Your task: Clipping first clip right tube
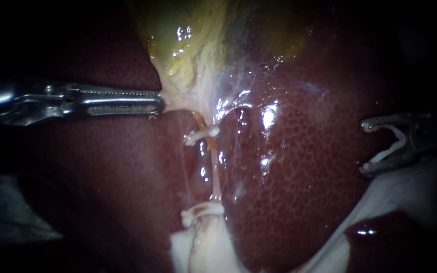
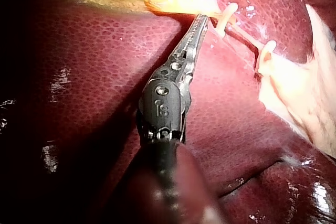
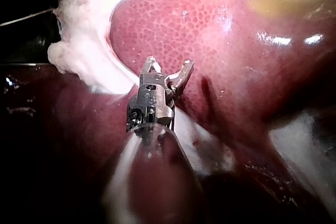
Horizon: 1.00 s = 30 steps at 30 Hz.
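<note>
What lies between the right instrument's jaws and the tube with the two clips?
Only bare, glistening liver; nothing else separates the right instrument, carrying a white clip, from the tube. The endoscope view shows it.

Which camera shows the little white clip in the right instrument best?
The endoscope view: the white clip sits side-on inside the right instrument. The right wrist view looks from behind, so it hardly shows. The left wrist view misses it.
</note>
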Motion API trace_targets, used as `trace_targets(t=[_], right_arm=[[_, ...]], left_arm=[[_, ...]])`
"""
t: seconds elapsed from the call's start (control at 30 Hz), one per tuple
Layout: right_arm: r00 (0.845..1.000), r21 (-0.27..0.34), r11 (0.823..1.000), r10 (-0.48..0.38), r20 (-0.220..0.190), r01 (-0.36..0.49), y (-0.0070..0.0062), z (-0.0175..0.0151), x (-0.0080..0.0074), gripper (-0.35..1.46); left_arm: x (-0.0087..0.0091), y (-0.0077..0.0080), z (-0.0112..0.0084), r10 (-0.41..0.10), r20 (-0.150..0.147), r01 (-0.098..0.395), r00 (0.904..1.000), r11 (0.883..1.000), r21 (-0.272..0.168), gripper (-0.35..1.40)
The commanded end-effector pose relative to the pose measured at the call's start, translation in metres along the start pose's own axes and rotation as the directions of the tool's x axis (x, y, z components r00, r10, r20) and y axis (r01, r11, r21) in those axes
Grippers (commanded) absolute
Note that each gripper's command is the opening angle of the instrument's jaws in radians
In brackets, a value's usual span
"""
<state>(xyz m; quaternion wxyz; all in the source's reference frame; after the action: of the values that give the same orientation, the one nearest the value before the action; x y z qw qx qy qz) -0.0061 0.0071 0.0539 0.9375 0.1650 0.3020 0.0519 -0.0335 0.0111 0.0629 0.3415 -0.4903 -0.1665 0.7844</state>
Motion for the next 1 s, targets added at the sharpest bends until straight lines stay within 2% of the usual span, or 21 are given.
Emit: trace_targets(t=[0.03, 0.2, 0.37, 0.57, 0.7, 0.87, 0.93, 1.0], right_arm=[[1.0, 0.0, 1.0, 0.0, 0.0, 0.0, 0.0, 0.0, 0.0, 0.5], [1.0, 0.0, 1.0, 0.0, 0.0, 0.0, 0.0, 0.0, 0.0, 0.5], [1.0, 0.0, 1.0, 0.0, 0.0, 0.0, 0.0, 0.0, 0.0, 0.5], [1.0, 0.0, 1.0, 0.0, 0.0, 0.0, 0.0, 0.0, 0.0, 0.5], [1.0, 0.0, 1.0, 0.0, 0.0, 0.0, 0.0, 0.0, 0.0, 0.5], [1.0, 0.047, 0.999, 0.004, -0.014, -0.004, 0.0, 0.0001, 0.0006, 0.5], [0.999, 0.096, 0.995, 0.011, -0.047, -0.007, -0.0001, 0.0005, 0.0012, 0.5], [0.996, 0.119, 0.993, 0.018, -0.085, -0.008, -0.0002, 0.0008, 0.0018, 0.5]], left_arm=[[0.0002, 0.0, -0.0002, 0.0, 0.0, 0.0, 1.0, 1.0, -0.003, -0.35], [0.0008, -0.0001, -0.0015, -0.003, 0.002, 0.003, 1.0, 1.0, -0.015, -0.35], [0.0022, -0.0004, -0.0044, -0.011, 0.005, 0.011, 0.9999, 1.0, 0.001, -0.35], [0.0039, -0.0009, -0.0075, -0.024, -0.015, 0.025, 0.9996, 0.999, 0.021, -0.35], [0.0042, -0.0008, -0.008, -0.021, -0.018, 0.022, 0.9996, 1.0, 0.023, -0.35], [0.0042, -0.0006, -0.0079, -0.022, -0.018, 0.022, 0.9996, 0.999, 0.025, -0.35], [0.0042, -0.0005, -0.0079, -0.022, -0.018, 0.022, 0.9996, 0.999, 0.025, -0.35], [0.0043, -0.0005, -0.0079, -0.022, -0.018, 0.022, 0.9996, 0.999, 0.026, -0.35]])
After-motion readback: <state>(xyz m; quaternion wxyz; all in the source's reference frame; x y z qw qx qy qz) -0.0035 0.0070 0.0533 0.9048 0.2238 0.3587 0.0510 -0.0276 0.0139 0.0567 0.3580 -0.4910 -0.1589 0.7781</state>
